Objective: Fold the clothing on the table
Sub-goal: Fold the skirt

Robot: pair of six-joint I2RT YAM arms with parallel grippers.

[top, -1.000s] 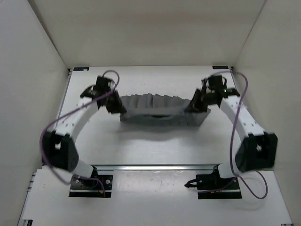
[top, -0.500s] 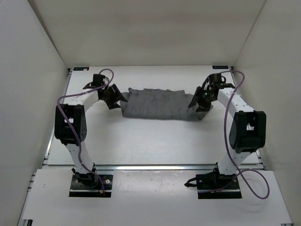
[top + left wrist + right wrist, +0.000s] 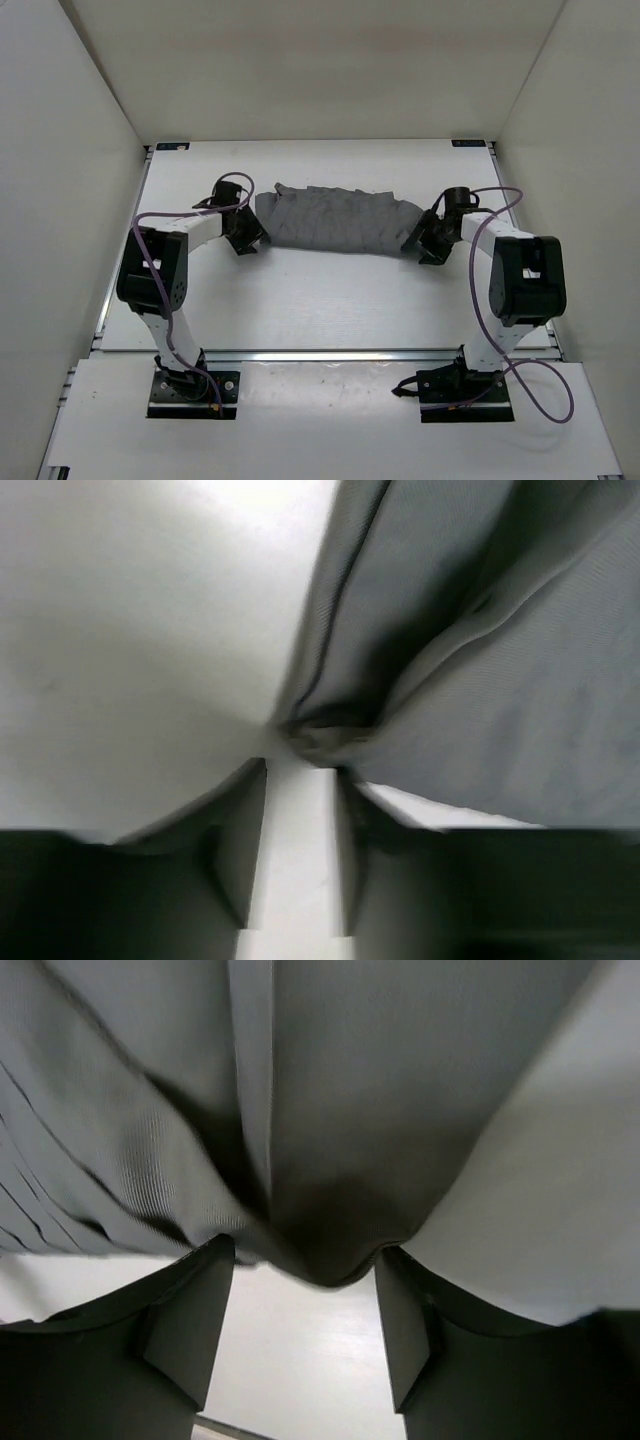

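The grey clothing (image 3: 338, 220) lies flat on the far half of the white desk (image 3: 330, 300), a wide, crumpled band stretched between the two arms. The left tool (image 3: 246, 233) sits at its left end and the right tool (image 3: 420, 241) at its right end. One tool at each end reads to me as a setup for working both ends together on a fold.

In the left wrist view the jaws are spread with bare desk between them. The cloth corner is just ahead of the tips, nothing pinched. In the right wrist view the jaws are wide, a fold of hem sagging at the tips, not clamped.

What garment it is, I can't say; no sleeves or collar show. Both close views are blurred, and I cannot tell whether the right tips touch the cloth.
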